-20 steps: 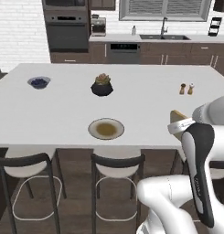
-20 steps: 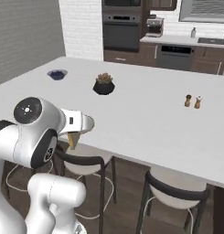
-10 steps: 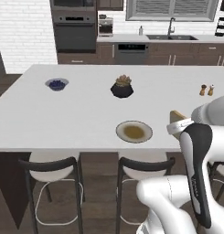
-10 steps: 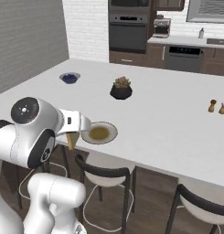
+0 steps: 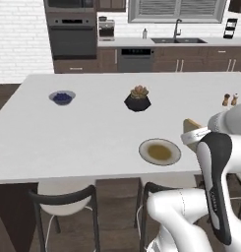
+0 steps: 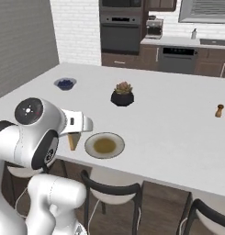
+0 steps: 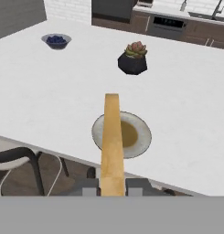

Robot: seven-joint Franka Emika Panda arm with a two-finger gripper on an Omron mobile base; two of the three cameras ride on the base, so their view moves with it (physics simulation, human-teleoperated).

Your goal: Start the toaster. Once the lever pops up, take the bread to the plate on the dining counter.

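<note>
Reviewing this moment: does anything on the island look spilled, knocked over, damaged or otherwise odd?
Nothing stands out. The plate lies flat near the dining counter edge, the berry bowl and potted succulent stand upright, and the shakers are standing. The tool holds the bread on edge.

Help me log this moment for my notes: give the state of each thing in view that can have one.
gripper: shut on the bread
bread: held edge-on in the air, short of the plate
plate: empty, flat near the counter's front edge
counter: holds plate, bowl, plant, shakers
bowl: upright, holding dark berries
potted plant: upright
</note>
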